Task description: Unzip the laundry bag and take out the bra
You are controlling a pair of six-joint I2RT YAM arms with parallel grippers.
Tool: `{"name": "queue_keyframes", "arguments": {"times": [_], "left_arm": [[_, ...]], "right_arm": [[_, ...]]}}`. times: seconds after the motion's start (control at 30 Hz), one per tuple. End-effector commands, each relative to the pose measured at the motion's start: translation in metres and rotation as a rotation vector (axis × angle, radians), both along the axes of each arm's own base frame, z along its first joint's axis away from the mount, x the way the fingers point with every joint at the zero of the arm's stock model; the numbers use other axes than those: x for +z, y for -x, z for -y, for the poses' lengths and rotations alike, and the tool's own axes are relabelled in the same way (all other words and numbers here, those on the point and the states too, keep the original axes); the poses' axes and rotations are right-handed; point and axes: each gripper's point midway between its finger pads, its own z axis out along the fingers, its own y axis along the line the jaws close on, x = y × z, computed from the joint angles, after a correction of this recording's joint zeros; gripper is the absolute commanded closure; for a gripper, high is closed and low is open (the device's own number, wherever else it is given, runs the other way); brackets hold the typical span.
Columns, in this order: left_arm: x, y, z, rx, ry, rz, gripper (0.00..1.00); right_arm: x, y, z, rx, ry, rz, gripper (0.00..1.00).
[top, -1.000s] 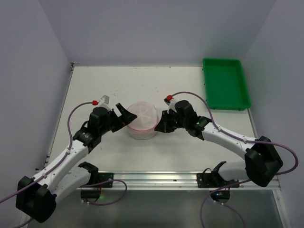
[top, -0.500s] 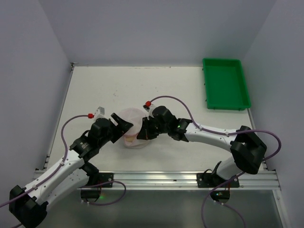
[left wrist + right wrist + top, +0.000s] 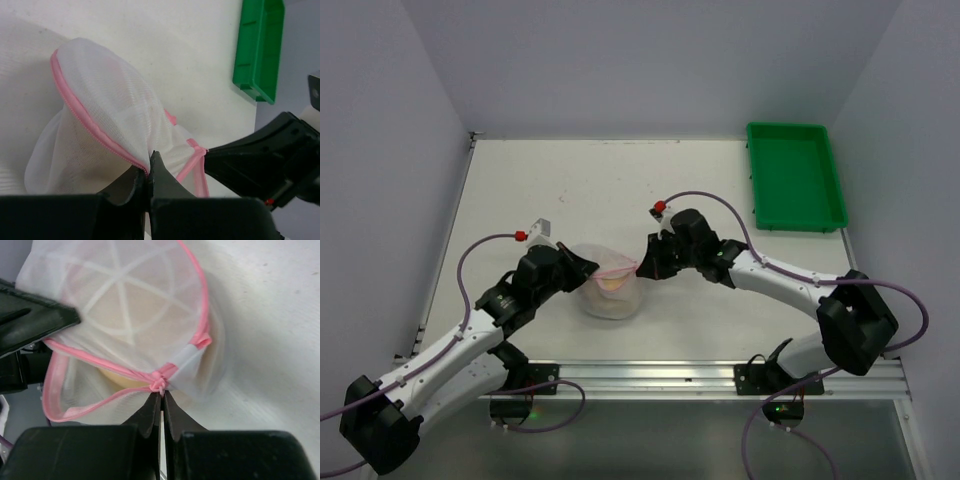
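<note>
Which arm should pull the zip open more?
Right, probably. The right claw is shut on the laundry bag where its pink zip lines meet, seemingly on the pull. The left claw just pinches the zip edge, steadying it.

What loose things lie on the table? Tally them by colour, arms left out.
White mesh with pink zip: 1, the bag
Beige: 1, the bra inside the bag
Green: 1, the tray
Total: 3
</note>
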Motion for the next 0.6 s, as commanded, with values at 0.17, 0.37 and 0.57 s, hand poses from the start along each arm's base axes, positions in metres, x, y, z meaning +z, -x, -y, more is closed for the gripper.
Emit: {"name": "queue_keyframes", "arguments": {"times": [0.17,0.37,0.57], "left_arm": [[0.008,-0.015,-0.009,-0.076,-0.176,0.155,1.0],[0.015,-0.019,-0.006,-0.112,-0.208,0.194,0.43],[0.041,-0.02,-0.039,0.002,-0.303,0.226,0.0]], "right_arm": [[-0.005,-0.014,0.046,0.036,0.049,0.016,1.0],[0.021,-0.009,0.054,0.052,0.035,0.094,0.67],[0.054,0.003,0.062,0.053,0.006,0.161,0.33]]}}
